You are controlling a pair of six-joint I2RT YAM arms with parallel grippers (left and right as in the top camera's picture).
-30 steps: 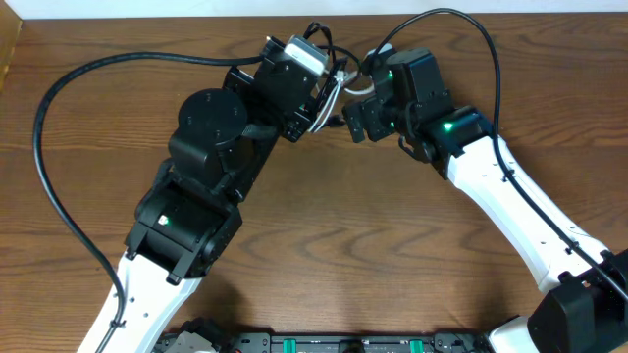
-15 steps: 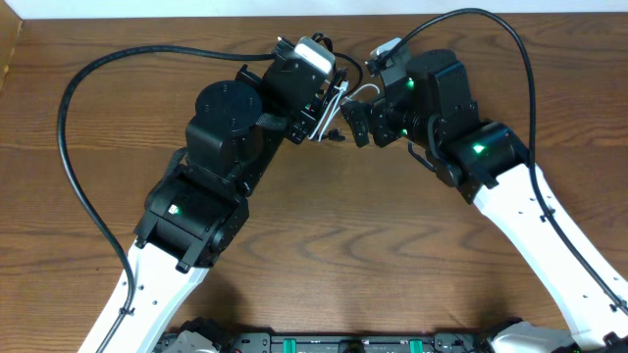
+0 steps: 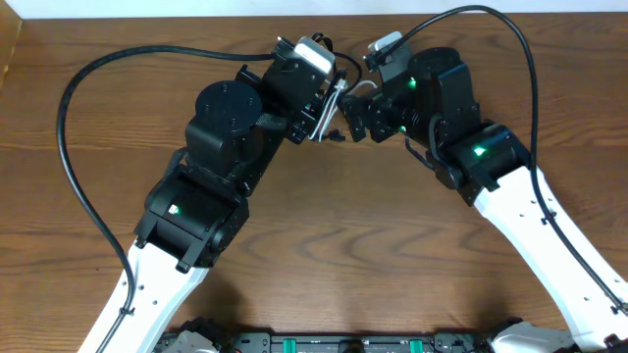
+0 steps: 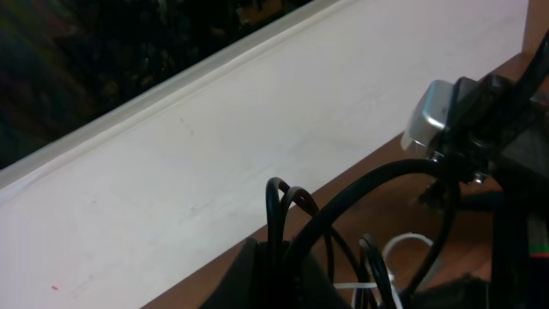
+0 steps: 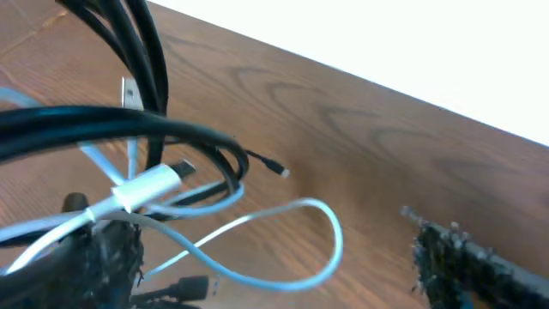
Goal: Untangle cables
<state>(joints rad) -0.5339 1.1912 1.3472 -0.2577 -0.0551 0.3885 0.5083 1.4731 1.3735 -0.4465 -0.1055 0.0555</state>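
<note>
Two thin cables, one black (image 5: 262,161) and one white (image 5: 309,203), bunched together at far centre of the bench (image 3: 324,255), between the two arm tips. White one hangs in a loose loop above the wood; black one's small plug end is just beside it.

Left pincer (image 3: 329,116): cables pass over it, its jaws are closed.

Right pincer (image 3: 351,123): fingers spread wide, gripping nothing; strands drape over one finger (image 5: 107,253).

Two thick arm wires (image 3: 67,147) arc overhead; neither crosses the bundle. Pale wall (image 4: 257,129) behind.
</note>
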